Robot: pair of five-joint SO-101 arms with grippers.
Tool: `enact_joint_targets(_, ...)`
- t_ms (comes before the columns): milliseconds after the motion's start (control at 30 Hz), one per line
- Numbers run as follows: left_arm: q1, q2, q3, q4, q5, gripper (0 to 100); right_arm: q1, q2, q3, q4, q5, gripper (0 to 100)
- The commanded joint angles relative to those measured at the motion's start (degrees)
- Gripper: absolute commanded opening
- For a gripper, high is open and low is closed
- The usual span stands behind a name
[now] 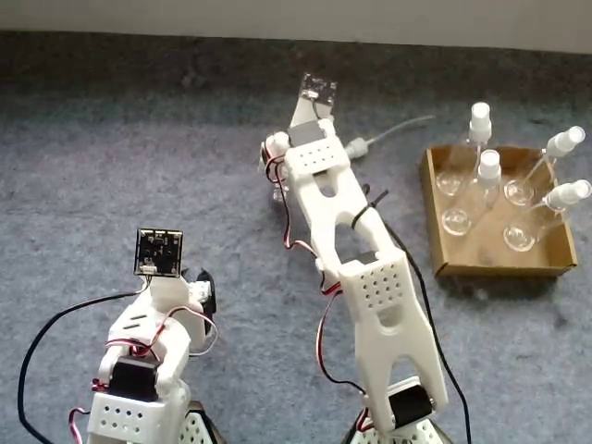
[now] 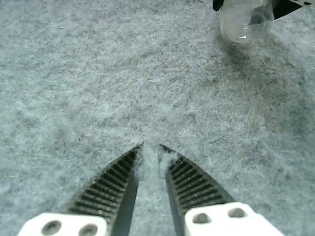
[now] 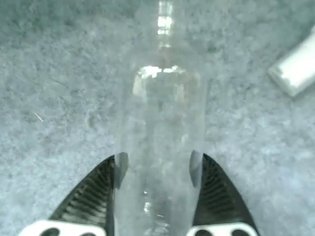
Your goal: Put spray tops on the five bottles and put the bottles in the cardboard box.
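Right gripper is clamped on the fifth bottle, jaws pressed against both sides of the clear body, neck pointing away from the wrist and no cap on it. The loose spray top lies on the grey mat just beside that arm's wrist, thin tube trailing toward the cardboard box. It also shows near the bottle in the right wrist view. Left gripper hangs low over the mat, jaws nearly together, holding nothing, well apart from the top. Four capped bottles already sit in the box, leaning at mixed angles. Judged risks: the bottle is smooth, round plastic, so it could twist or slide in the jaws once a cap gets pushed onto it. The tube is long and floppy and the neck narrow, so a slightly off approach would likely bend the tube against the rim instead of feeding it in. The left arm probably has to reach past the right arm to get the top, so a bump or a snagged cable looks possible. Grabbing the top by the tube rather than the head would leave it dangling. The box is crowded, so dropping in the last bottle could knock the leaning ones or catch the box wall and shove the box.
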Motion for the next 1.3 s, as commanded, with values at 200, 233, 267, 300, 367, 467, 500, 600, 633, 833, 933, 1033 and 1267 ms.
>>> enact_joint_targets(200,-0.66,0.31,1.27,-0.97,-0.88,1,1.10,-1.98,-29.85,25.36,13.19,2.3)
enact_joint_targets(233,-0.66,0.31,1.27,-0.97,-0.88,1,0.84,-2.07,-32.57,26.95,15.82,2.3)
enact_joint_targets(267,-0.66,0.31,1.27,-0.97,-0.88,1,0.92,-2.33,-35.21,26.68,18.46,2.3)
enact_joint_targets(300,-0.66,0.31,1.27,-0.97,-0.88,1,1.27,-1.98,-36.79,26.77,20.57,2.3)
enact_joint_targets(367,-0.66,0.31,1.27,-0.97,-0.88,1,2.86,-2.07,-37.05,26.77,23.65,2.3)
enact_joint_targets(467,-0.66,0.31,1.27,-0.97,-0.88,1,4.00,-2.42,-37.32,26.77,26.37,2.3)
enact_joint_targets(500,-0.66,0.31,1.27,-0.97,-0.88,1,4.00,-2.42,-37.41,26.77,26.99,2.3)
enact_joint_targets(600,-0.66,0.31,1.27,-0.97,-0.88,1,4.18,-2.51,-37.58,26.77,27.78,2.3)
enact_joint_targets(633,-0.66,0.31,1.27,-0.97,-0.88,1,4.18,-2.77,-37.67,26.77,27.69,2.3)
enact_joint_targets(833,-0.57,0.31,1.27,-0.97,-0.88,1,4.88,-11.56,-37.14,26.77,27.96,2.3)
enact_joint_targets(933,-0.57,0.31,1.27,-0.97,-0.88,1,5.49,-16.13,-37.05,26.77,27.96,2.3)
enact_joint_targets(1033,-0.48,0.31,1.27,-0.88,-0.88,1,6.46,-19.56,-36.97,26.77,27.96,2.3)
enact_joint_targets(1267,-0.48,0.31,1.27,-0.88,-0.88,1,7.60,-24.48,-36.97,26.86,27.96,2.3)
